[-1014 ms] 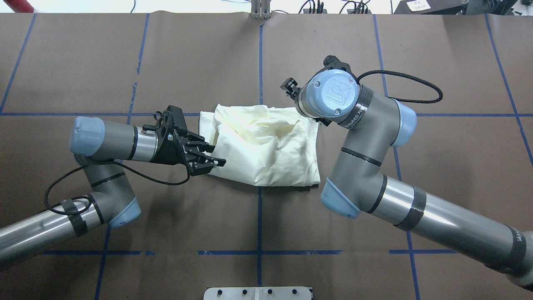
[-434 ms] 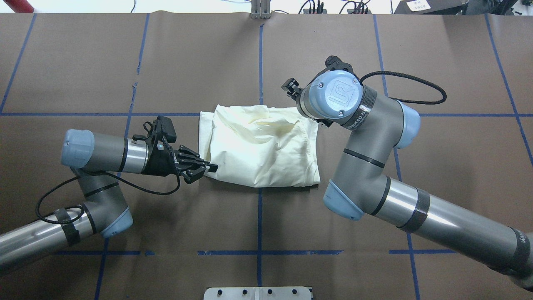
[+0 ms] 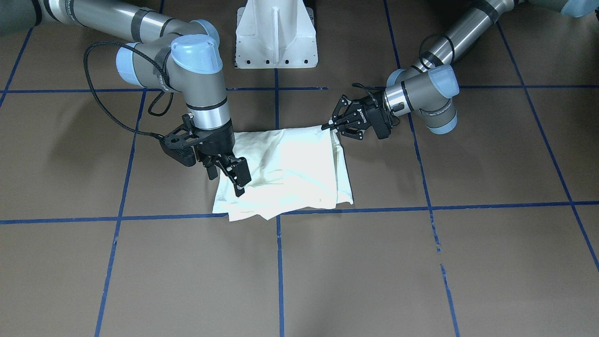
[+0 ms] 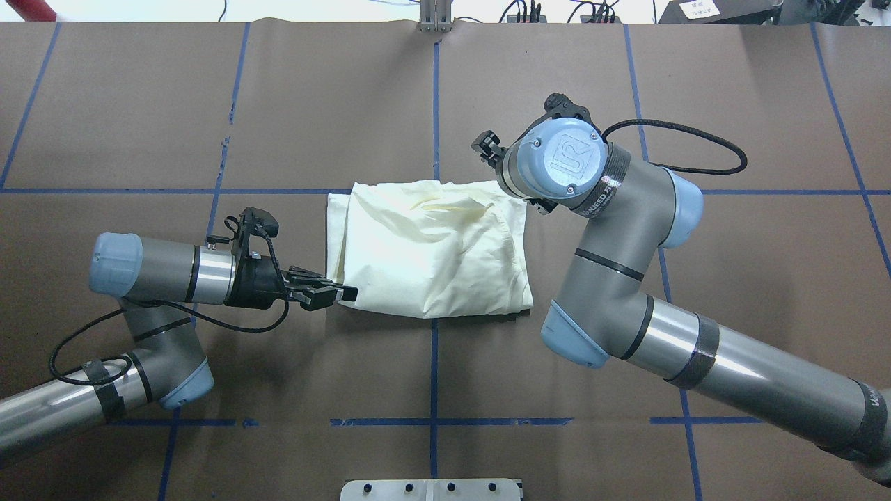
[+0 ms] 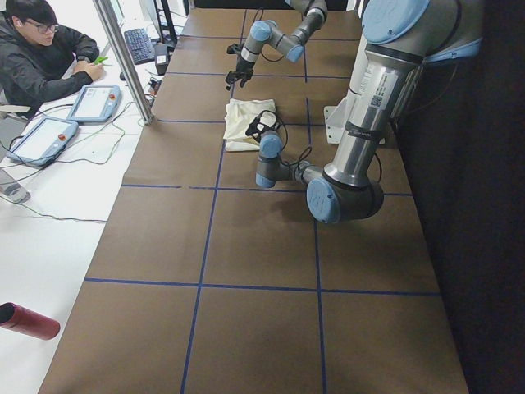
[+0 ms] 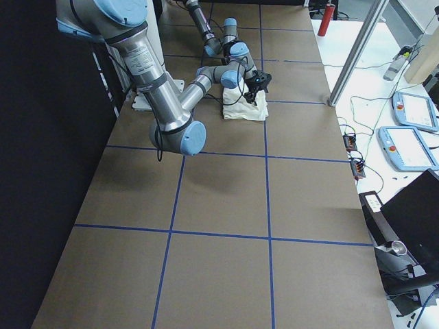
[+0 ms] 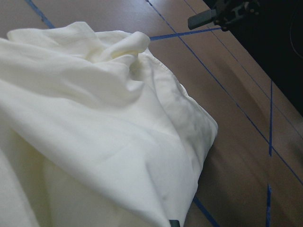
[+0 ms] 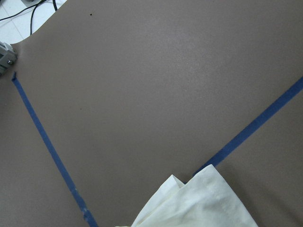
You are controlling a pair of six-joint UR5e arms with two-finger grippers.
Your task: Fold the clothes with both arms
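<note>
cream shirt (image 4: 431,250) in a rumpled folded rectangle mid-table (image 4: 313,104), plain side up, left gripper (image 4: 344,293) low and level, fingers pressed together pinching shirt's near left corner, right gripper (image 3: 228,183) pointing down at far right corner, fingers look spread, contact with cloth unclear

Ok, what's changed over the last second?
The left gripper drew back from over the left edge of the shirt to its near-left corner and closed, apparently pinching it; that edge shifted slightly left. The right arm barely moved.
</note>
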